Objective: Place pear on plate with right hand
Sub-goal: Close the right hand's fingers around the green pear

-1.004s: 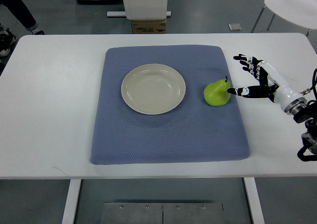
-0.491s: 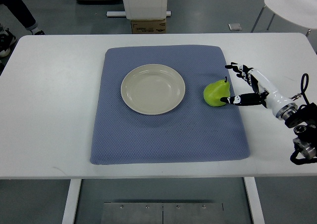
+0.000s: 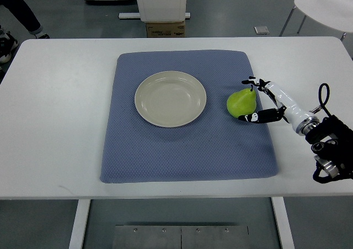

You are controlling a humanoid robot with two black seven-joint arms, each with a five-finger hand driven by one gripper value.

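On the left, the white bench (image 3: 60, 122) is bare apart from the blue mat (image 3: 182, 155) spread over its middle; no left arm shows. A cream plate (image 3: 170, 98) sits on the mat, a little left of the mat's centre and toward the far edge, and it holds nothing.

Just right of the plate, apart from its rim, the green pear (image 3: 241, 102) lies on the mat with its dark stem pointing up and to the right. It looks like a firm, smooth, rounded fruit, light enough for a finger grasp, though its waxy skin and tapering shape could let it slip or roll. The broad lower body seems the safest place to take hold, with fingers on opposite sides rather than up at the narrow neck.

The right hand (image 3: 263, 101) reaches in from the right edge and brackets the pear on its right side: one finger (image 3: 251, 82) curls near the stem at the far side, and another (image 3: 255, 117) lies along the near side, touching or almost touching the fruit. The fingers are spread around the pear, not yet closed on it, and the pear rests on the mat unlifted.
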